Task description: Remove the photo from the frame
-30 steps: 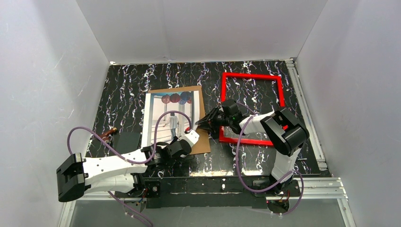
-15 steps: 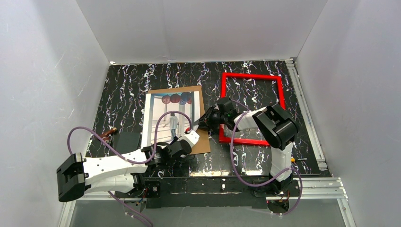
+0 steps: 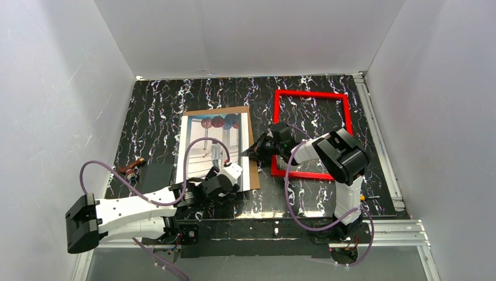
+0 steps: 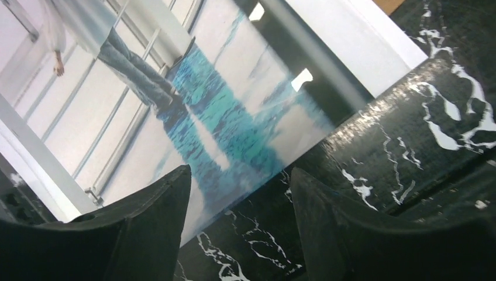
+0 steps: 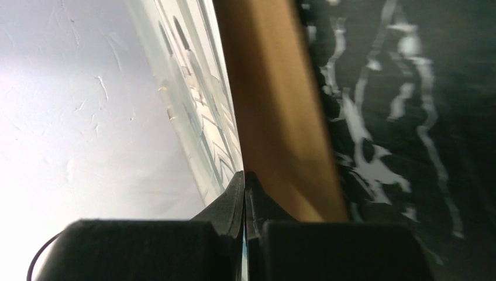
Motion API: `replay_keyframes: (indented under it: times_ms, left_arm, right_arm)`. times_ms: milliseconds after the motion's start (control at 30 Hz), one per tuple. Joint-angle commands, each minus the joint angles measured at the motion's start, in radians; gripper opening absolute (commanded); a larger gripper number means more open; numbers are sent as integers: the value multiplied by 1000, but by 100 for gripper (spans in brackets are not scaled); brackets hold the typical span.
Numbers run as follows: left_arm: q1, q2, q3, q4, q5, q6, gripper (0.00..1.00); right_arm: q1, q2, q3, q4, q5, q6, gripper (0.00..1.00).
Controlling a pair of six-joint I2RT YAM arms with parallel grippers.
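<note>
The photo [image 3: 213,155] is laid on a brown board [image 3: 216,111] left of the frame [image 3: 310,93], long axis near-to-far, balloons farthest; its right edge is pinched by the right gripper [image 5: 244,175]; the left gripper [image 4: 240,175] is held open.

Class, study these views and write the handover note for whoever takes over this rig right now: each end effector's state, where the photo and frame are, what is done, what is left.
Left end effector: open, holding nothing, low over the photo's near edge.
Right end effector: shut, apparently pinching the photo's right edge.
Photo: face up on the brown board, left of centre on the table.
Frame: empty, flat on the table to the right, apart from the photo.
Done: photo is out of the frame.
Left: probably slide the photo into place flat on the board, then release it and pull both arms back.
</note>
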Motion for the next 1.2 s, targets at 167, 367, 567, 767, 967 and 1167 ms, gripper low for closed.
replay_keyframes:
  times_ms: [167, 367, 567, 767, 967, 1167]
  left_arm:
    - [2, -171, 2, -162, 164, -159, 75]
    - [18, -208, 110, -280, 158, -243, 83]
    - [253, -109, 221, -394, 252, -421, 84]
    - [524, 3, 141, -276, 353, -432, 73]
    - [615, 65, 28, -80, 371, -439, 76]
    - [640, 121, -20, -45, 388, -463, 77]
  right_arm:
    - [-35, -10, -47, 87, -32, -76, 1]
    - [-52, -33, -60, 35, -31, -154, 1]
    - [-62, -75, -35, -64, -17, -235, 1]
    - [-72, -106, -5, -150, -9, -293, 1]
    - [-73, -176, 17, -311, 44, -370, 1]
    - [-75, -278, 56, -494, 129, -463, 1]
